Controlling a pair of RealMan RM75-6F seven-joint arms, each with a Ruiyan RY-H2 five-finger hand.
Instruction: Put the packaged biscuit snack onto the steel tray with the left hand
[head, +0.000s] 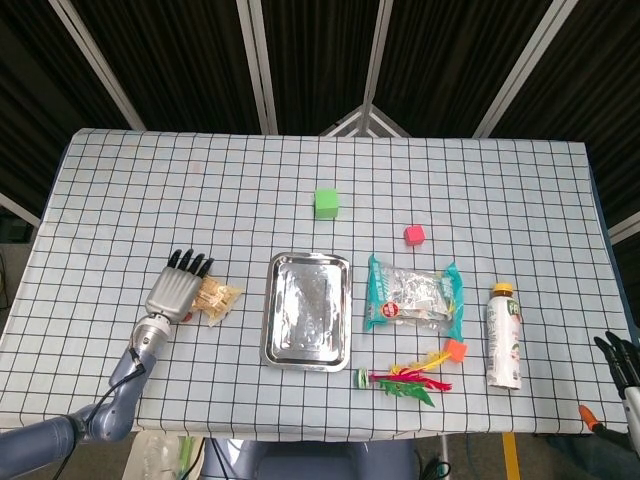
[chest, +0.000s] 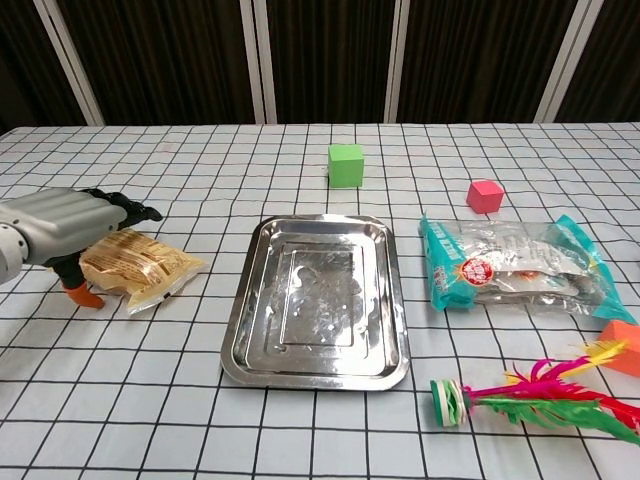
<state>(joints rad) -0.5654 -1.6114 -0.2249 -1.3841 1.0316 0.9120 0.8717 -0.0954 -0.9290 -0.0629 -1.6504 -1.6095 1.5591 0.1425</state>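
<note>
The packaged biscuit snack (head: 219, 298) (chest: 142, 266) is a yellow pack lying flat, left of the steel tray (head: 308, 310) (chest: 318, 300). The tray has nothing in it. My left hand (head: 178, 288) (chest: 58, 225) reaches over the pack's left end with its fingers stretched out and its thumb low beside the pack. The hand hides that end, and I cannot tell whether it touches the pack. My right hand (head: 622, 362) shows only at the lower right edge of the head view, off the table, fingers apart and holding nothing.
Right of the tray lie a teal snack bag (head: 413, 295) (chest: 515, 265), a feather shuttlecock (head: 405, 380) (chest: 530, 400), an orange block (head: 456, 350) and a bottle (head: 504, 335). A green cube (head: 326, 202) (chest: 346, 165) and a red cube (head: 414, 235) (chest: 484, 195) stand further back.
</note>
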